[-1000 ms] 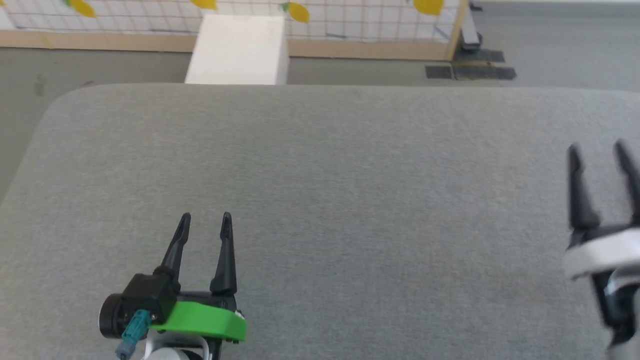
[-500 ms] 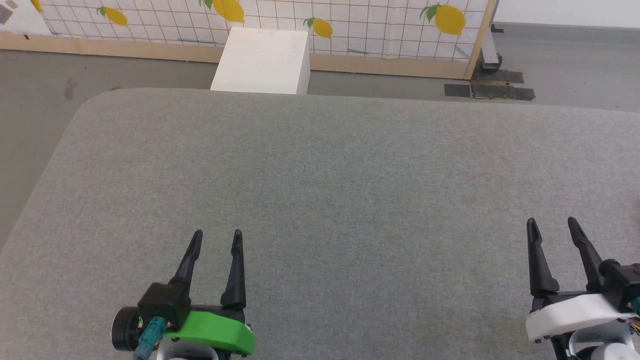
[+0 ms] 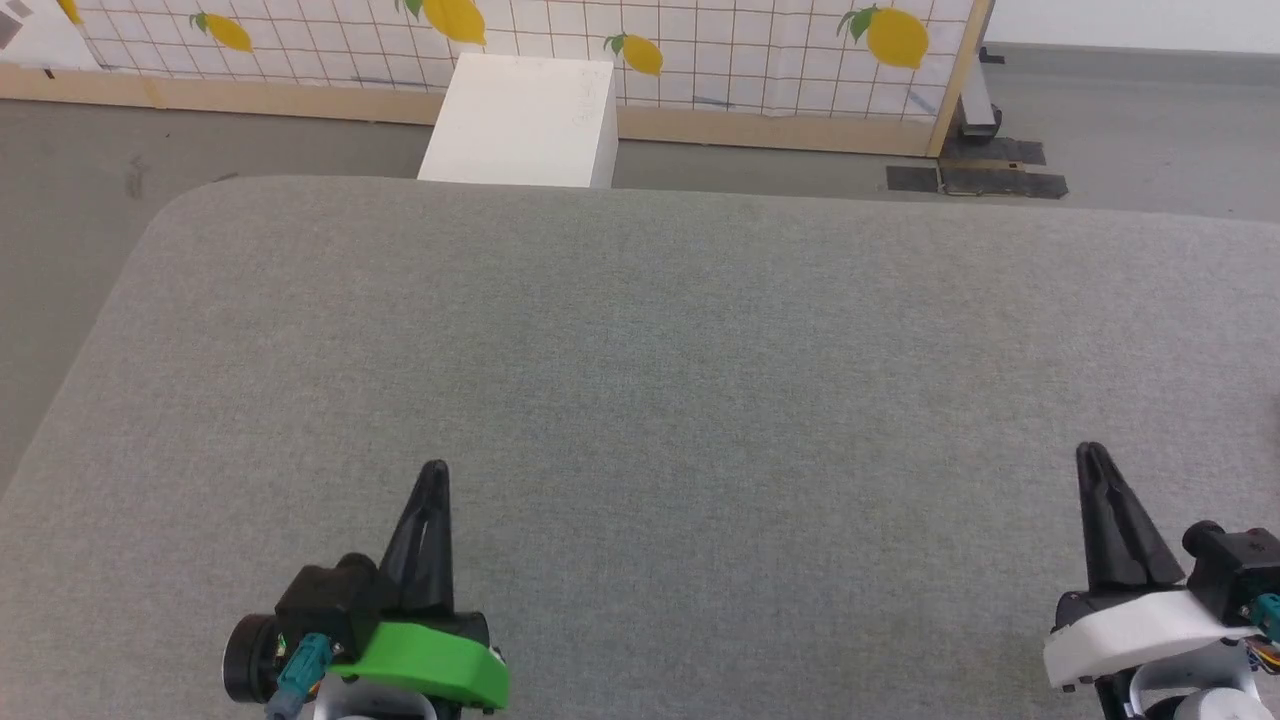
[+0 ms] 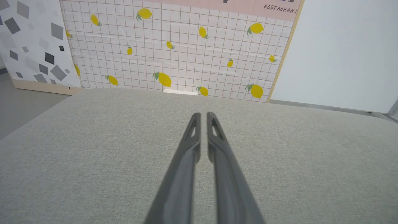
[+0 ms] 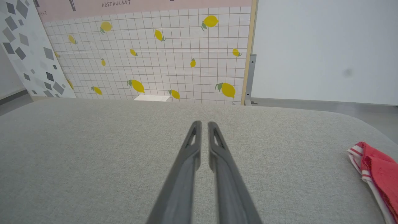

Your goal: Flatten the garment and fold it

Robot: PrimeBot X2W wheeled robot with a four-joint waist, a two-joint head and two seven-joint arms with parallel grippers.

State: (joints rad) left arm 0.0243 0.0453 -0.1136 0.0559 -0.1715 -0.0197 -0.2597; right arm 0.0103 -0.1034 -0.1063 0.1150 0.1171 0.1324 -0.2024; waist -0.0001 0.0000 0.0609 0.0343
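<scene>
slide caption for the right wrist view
Right gripper shut over the grey fabric surface, red garment bunched at the frame's right edge.

"RESTAURANT" is read on the pink band point(image 4: 248, 7) topping the white grid-tiled lemon-print panel point(image 4: 186, 53): upper right, left wrist view; upper left, right wrist view.

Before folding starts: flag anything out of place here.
The garment lies crumpled near the edge of the table, right of the right gripper in its wrist view, not spread flat.
</scene>
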